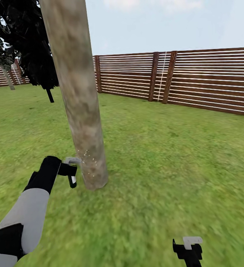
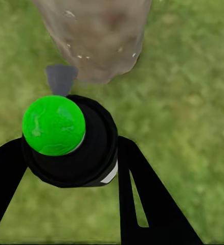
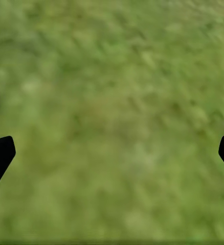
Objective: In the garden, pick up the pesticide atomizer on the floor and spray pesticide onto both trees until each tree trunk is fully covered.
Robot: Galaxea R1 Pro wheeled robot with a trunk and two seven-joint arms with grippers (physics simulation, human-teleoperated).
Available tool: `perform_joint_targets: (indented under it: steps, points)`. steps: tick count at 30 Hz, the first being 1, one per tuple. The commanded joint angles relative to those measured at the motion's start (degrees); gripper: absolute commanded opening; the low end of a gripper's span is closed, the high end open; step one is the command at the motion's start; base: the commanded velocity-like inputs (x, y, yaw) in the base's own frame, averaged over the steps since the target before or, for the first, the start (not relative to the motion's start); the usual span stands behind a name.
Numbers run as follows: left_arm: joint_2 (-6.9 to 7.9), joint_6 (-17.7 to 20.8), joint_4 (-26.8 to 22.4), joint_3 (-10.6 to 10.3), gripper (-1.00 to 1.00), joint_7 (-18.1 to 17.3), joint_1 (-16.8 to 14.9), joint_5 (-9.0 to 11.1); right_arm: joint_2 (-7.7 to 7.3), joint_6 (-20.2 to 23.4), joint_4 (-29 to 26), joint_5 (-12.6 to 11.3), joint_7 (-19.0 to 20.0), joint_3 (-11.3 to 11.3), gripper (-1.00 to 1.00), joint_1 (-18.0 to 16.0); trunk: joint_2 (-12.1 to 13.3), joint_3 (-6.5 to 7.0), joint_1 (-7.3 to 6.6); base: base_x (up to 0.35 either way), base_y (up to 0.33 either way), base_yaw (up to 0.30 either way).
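A thick mottled grey-brown tree trunk point(image 1: 77, 89) leans up from the lawn right in front of me, with pale specks low on its bark. My left gripper point(image 1: 71, 171) sits just left of its base, shut on the pesticide atomizer point(image 2: 68, 140), a black bottle with a green cap and a grey nozzle aimed at the trunk point(image 2: 94, 35). My right gripper point(image 1: 188, 249) hangs low at the front right, open over bare grass point(image 3: 112, 112). A second pale trunk point(image 1: 7, 79) stands far off at the left under dark foliage.
A reddish-brown slat fence point(image 1: 181, 78) runs along the back and right. A near-black conifer point(image 1: 35, 52) stands behind the near trunk. Open lawn point(image 1: 166, 155) stretches to the right.
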Motion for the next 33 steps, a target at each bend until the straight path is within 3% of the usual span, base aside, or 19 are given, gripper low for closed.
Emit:
perform_joint_targets:
  steps: [1, 13, 15, 17, 19, 21, 23, 24, 27, 33]
  points:
    - [-0.03, -0.12, 0.52, 0.31, -1.0, -0.51, 1.34, -0.3, 0.01, -0.18, 0.07, 0.6, -0.17, -0.41, 1.0, -0.04, -0.02, -0.05, -0.01, 0.0, 0.0, 0.0]
    - [0.26, -4.76, 1.13, 0.8, -1.0, -0.17, 8.27, -0.38, 0.1, -0.18, -0.01, 0.59, -0.08, -0.36, 1.0, -0.04, -0.02, -0.05, -0.01, 0.239, 0.091, 0.018]
    - [-0.13, -7.64, 4.06, 0.89, -1.0, 2.36, 8.97, -0.13, 0.1, -0.18, -0.01, 0.59, -0.08, -0.36, 1.0, -0.04, -0.02, -0.05, -0.01, 0.23, 0.093, 0.229]
    - [-0.77, -10.79, 8.62, 0.92, -1.0, 7.07, 9.11, 1.02, 0.1, -0.18, 0.0, 0.59, -0.08, -0.36, 1.0, -0.04, -0.02, -0.05, -0.01, 0.045, 0.016, 0.27]
    - [-1.69, -13.89, 11.15, 0.99, -1.0, 11.38, 9.13, 3.64, 0.1, -0.18, -0.01, 0.59, -0.11, -0.36, 1.0, -0.04, -0.02, -0.05, -0.01, 0.012, 0.004, 0.254]
    - [-2.18, -15.3, 12.09, 1.33, -1.0, 17.43, 9.14, 10.1, 0.1, -0.19, 0.01, 0.59, -0.16, -0.36, 1.0, -0.04, -0.02, -0.05, -0.01, 0.002, 0.001, 0.072]
    - [-2.28, -15.67, 13.0, 1.36, -1.0, 19.42, 9.14, 13.76, 0.05, -0.23, 0.04, 0.59, -0.17, -0.41, 1.0, -0.04, -0.02, -0.05, -0.01, 0.001, 0.0, 0.016]
    - [-2.29, -15.85, 13.63, 1.36, -1.0, 19.67, 9.14, 14.29, 0.04, -0.24, 0.02, 0.59, -0.18, -0.42, 1.0, -0.04, -0.02, -0.05, -0.01, 0.0, 0.0, 0.007]
    - [-2.24, -21.91, 18.44, 1.07, -1.0, 20.2, 9.14, 15.09, 0.01, -0.26, -0.01, 0.59, -0.25, -0.45, 1.0, -0.04, -0.02, -0.05, -0.01, 0.087, -0.108, 0.001]
    - [-2.33, -23.23, 19.37, 0.91, -1.0, 20.22, 9.14, 15.08, 0.01, -0.27, -0.01, 0.59, -0.26, -0.45, 1.0, -0.04, -0.02, -0.05, -0.01, 0.155, -0.223, 0.0]
